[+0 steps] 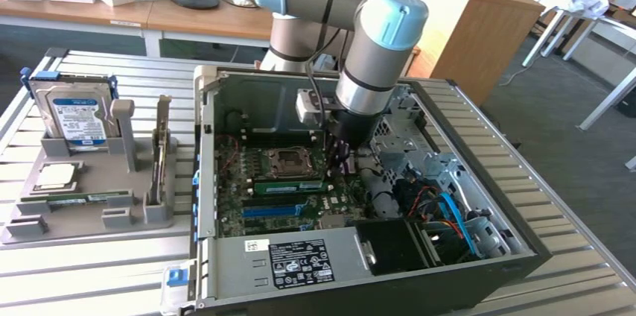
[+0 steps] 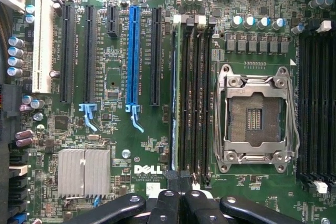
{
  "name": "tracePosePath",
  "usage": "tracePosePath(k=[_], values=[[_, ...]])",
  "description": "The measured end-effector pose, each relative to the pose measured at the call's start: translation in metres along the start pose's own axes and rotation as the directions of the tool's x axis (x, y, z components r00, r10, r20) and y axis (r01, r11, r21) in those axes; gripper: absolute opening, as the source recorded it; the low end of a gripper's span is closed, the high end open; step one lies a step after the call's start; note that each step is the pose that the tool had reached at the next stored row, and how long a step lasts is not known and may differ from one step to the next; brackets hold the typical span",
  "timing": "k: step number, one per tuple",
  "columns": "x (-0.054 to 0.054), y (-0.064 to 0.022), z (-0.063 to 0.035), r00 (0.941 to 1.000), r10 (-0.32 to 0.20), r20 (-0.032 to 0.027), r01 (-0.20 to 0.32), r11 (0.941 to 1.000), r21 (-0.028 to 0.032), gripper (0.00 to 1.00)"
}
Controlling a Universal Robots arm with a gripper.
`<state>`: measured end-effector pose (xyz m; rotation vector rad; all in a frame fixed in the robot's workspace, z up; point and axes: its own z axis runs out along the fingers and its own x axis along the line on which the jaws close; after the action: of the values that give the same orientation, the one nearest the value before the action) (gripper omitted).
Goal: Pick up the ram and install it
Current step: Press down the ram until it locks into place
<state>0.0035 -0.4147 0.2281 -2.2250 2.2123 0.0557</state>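
Gripper: the gripper (image 2: pixel 181 203) is clenched, its black fingers (image 2: pixel 165 205) pressed together with nothing between them; it hangs inside the open computer case (image 1: pixel 517 249), just over the end of the memory slots (image 2: pixel 202 98).
Holder: at the exterior view's left, a grey holder (image 1: pixel 89 215) sits on the slatted surface (image 1: pixel 89 286), carrying a hard drive (image 1: pixel 74 111) upright, a silver processor (image 1: pixel 55 176) and a thin green strip (image 1: pixel 85 198) lying flat in a groove.
Motherboard: in the wrist view, a white slot (image 2: pixel 43 43), black slots and a blue slot (image 2: pixel 133 51) stand side by side, then the memory slots, then the empty processor socket (image 2: pixel 254 111).
Ram: the ram (image 1: pixel 290 186) already stands edge-up in a memory slot beside the socket, and in the wrist view it shows as a thin green edge (image 2: pixel 176 93) in the slot nearest the blue one.
Key relation: the ram's long axis runs straight away from the gripper, in line with the slots, and its near end lies just beyond the fingertips; whether they touch it I cannot tell.
Judgement: with the ram in the slot and the gripper empty, the seating looks mostly done, though I cannot tell if the slot's end latches are locked.
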Motion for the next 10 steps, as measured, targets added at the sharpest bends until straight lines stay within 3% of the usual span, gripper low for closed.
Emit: tracePosePath(k=[10], values=[[0.0002,0.0000,0.0021,1.0000,0.000,-0.0005,0.000,1.0000,-0.0002,0.10]])
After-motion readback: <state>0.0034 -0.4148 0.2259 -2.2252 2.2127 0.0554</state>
